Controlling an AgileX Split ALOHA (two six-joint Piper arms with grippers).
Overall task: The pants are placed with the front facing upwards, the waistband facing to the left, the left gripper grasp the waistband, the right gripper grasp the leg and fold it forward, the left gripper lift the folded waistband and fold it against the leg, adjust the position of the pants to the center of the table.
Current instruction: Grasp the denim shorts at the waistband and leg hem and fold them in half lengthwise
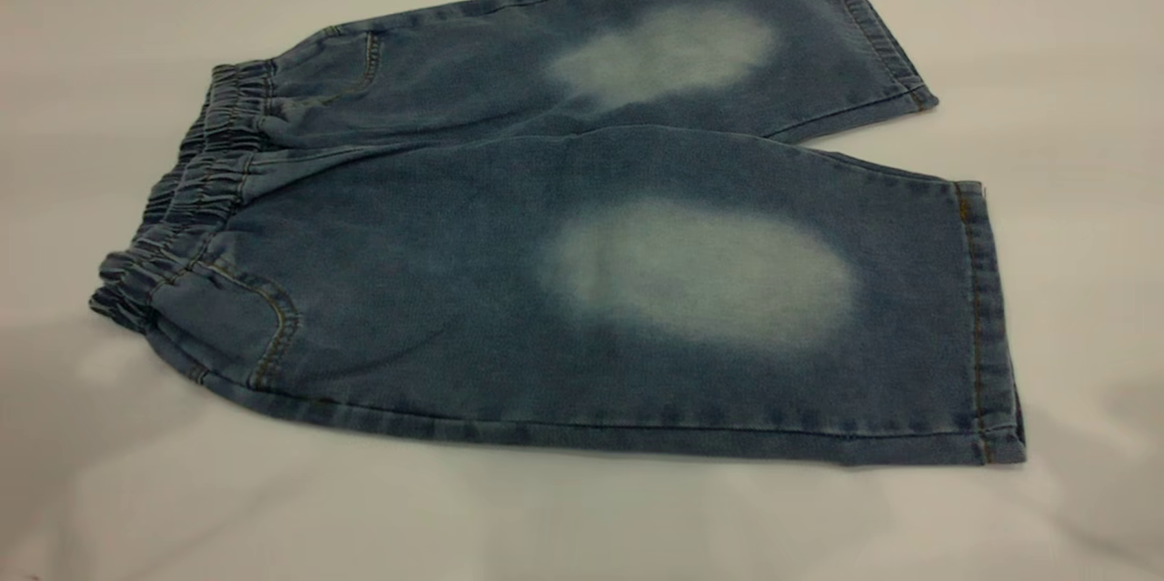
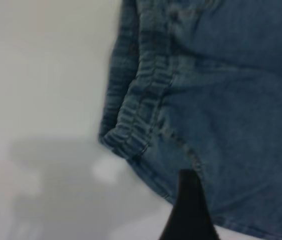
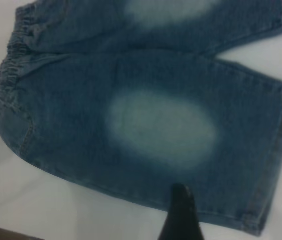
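Both legs of the pants (image 1: 564,235) lie flat on the table (image 1: 1046,35), waistband (image 1: 186,208) leftward, ready for grasping; each pincer's state I cannot tell

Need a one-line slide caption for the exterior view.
Blue denim shorts lie flat, front up, on the white table, waistband at left.

Pants (image 1: 436,290): blue denim, faded pale patches; waistband (image 1: 195,190) gathered, crinkled. Table (image 1: 1046,35): white, matt, smooth.
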